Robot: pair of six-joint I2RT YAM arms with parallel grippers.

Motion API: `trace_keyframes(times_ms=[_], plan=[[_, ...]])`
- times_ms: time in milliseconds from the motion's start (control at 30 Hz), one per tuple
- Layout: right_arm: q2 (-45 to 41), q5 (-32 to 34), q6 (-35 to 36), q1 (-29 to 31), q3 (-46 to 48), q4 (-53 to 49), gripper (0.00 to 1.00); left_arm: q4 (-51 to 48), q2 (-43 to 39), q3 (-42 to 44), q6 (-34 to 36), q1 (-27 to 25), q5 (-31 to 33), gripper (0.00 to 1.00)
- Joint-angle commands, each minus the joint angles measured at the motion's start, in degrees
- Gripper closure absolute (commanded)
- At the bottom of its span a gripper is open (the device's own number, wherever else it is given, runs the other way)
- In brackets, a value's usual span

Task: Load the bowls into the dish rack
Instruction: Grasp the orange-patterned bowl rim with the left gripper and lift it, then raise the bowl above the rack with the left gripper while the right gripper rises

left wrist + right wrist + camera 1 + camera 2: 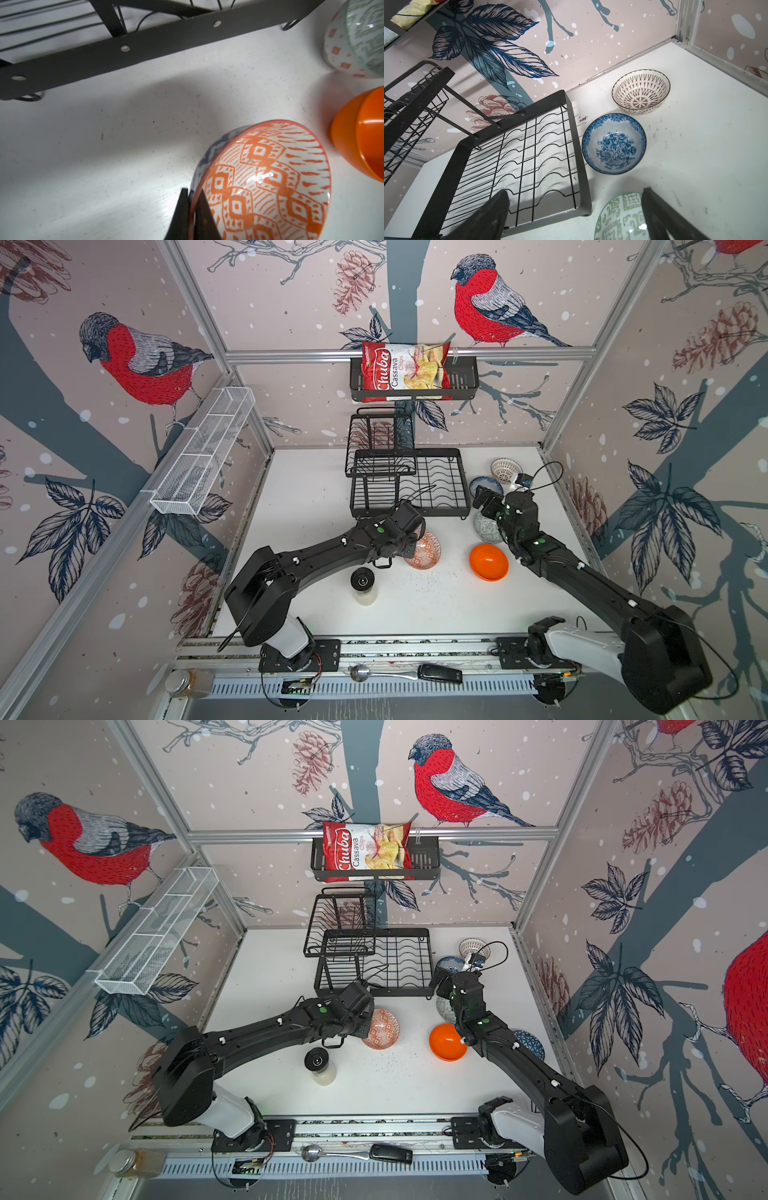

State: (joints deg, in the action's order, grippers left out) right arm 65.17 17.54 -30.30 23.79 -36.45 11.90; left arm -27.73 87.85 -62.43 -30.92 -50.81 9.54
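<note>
Left gripper (192, 192): closed narrow on the rim of the orange-and-white bowl (270, 176), one finger inside, one outside. Bowl apparently tipped; contact with the table not discernible. Right gripper (575, 191): spread wide, empty, above the grey-green bowl (618, 216).

Ahead of the left gripper, near but apart: front rail of the dish rack (166, 39), no bowl in it. Just beside the held bowl: plain orange bowl (357, 135). Beyond the right gripper, alongside the rack: blue flowered bowl (613, 143), then white latticed bowl (640, 91). Behind the right gripper, beside its arm: further blue bowl (530, 1044).

Likely hazards:
- Thin pinch on a glossy rim, hence swinging or slipping on the lift.
- Low carry, hence a strike on the front rail.
- Sideways drift, hence a knock to the plain orange bowl.
- Both arms near one rack corner, hence a clash.

Surface: white table (316, 489), scuffed and speckled, with a shaker (363, 585) behind the left gripper. Room: aluminium frame (407, 353), bird-and-pinecone wallpaper (145, 364).
</note>
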Motion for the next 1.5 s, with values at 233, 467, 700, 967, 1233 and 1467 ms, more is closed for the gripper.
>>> trace_keyframes(times_ms=[233,467,700,967,1233,1467], plan=[[-2.33,1.36,-1.66,-0.78,1.02,1.66,0.0,7.27,-10.81,-0.33,3.32,-0.09,2.77,1.0],[-4.3,3.16,-4.84,-2.31,2.92,1.55,0.0,11.73,-12.2,-6.8,7.65,-0.26,6.77,1.0],[-7.82,2.18,-5.28,-5.04,-0.72,-4.94,0.0,21.68,-9.79,-13.01,13.07,-0.99,12.75,1.0],[-11.41,-3.66,-9.79,-8.22,-6.37,-8.54,0.0,39.8,-3.39,-14.39,19.33,-1.14,21.61,1.0],[-6.05,-14.04,-20.63,-8.11,-19.73,-9.35,0.0,58.45,3.91,-17.32,26.64,-1.29,29.9,1.0],[-3.73,-14.04,-30.85,-3.97,-27.43,-6.04,0.0,76.43,10.21,-17.46,36.46,-1.73,33.78,1.0]])
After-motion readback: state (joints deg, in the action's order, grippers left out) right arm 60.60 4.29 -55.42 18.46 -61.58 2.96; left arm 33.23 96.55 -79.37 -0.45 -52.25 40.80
